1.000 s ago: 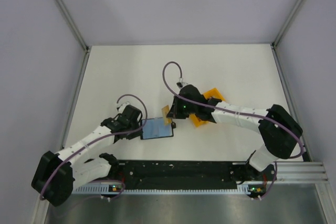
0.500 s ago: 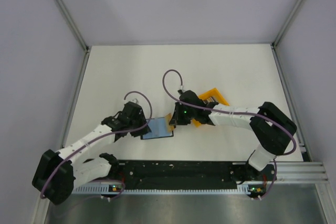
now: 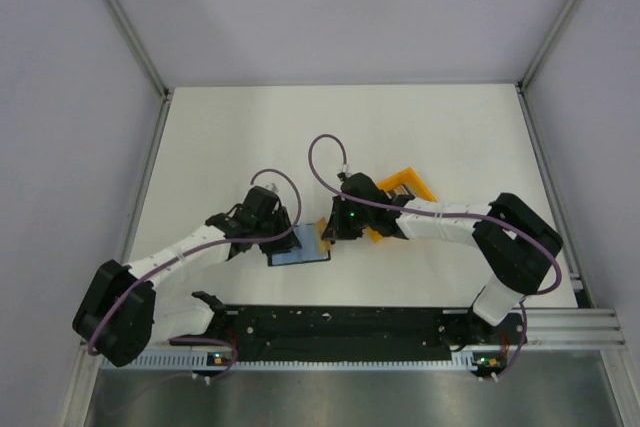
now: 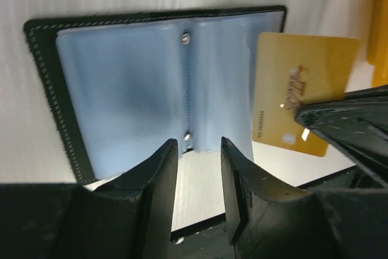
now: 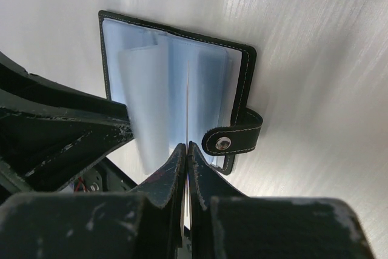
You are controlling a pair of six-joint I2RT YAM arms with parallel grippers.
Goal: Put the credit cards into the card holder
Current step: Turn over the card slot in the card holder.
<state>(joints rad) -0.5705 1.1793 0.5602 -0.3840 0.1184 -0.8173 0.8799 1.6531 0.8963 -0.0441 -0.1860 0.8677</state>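
Note:
The card holder [image 3: 303, 250] lies open on the table, black-edged with pale blue sleeves [image 4: 133, 83]. My left gripper [image 3: 287, 238] is open at its left part; in the left wrist view the fingertips [image 4: 199, 147] stand either side of a sleeve's lower edge without closing on it. My right gripper [image 3: 326, 234] is shut on a gold credit card [image 4: 301, 107] and holds it upright over the holder's right part. In the right wrist view [image 5: 187, 147] that card [image 5: 188, 101] shows edge-on above the sleeves, beside the holder's snap strap [image 5: 233, 139]. Other cards are not clearly visible.
An orange plastic bin [image 3: 408, 185] sits behind my right arm, right of the holder. The black rail [image 3: 340, 325] runs along the table's near edge. White walls close in the left, back and right sides.
My right gripper has lowered the gold card slightly over the open holder. My left gripper has moved right onto the holder's left part.

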